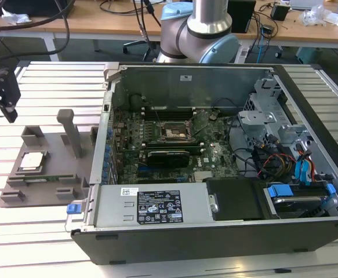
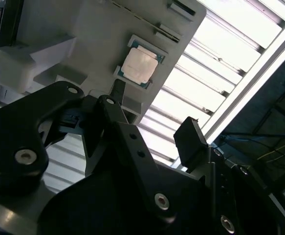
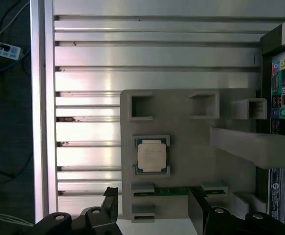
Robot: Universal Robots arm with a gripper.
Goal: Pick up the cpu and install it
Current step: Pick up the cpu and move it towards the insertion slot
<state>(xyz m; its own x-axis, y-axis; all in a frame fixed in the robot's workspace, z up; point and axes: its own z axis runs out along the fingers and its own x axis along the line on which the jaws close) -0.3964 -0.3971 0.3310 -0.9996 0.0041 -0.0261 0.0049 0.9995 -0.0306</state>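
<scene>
While your tool hangs over the fixture with its jaws spread wide and nothing between them, the cpu is untouched. It lies flat, silvery metal lid up, in a square recess of the matte grey plastic fixture, whose corner lips keep it squared for a top-down grasp. The fixture sits on the ribbed aluminium worktop. Beyond is the open steel case; its black socket frame is probably open, hard to tell.

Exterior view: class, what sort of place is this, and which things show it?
Probably a robotics lab: a robot arm stands behind an open computer case on a slotted metal table, with cable-strewn workbenches behind.
</scene>
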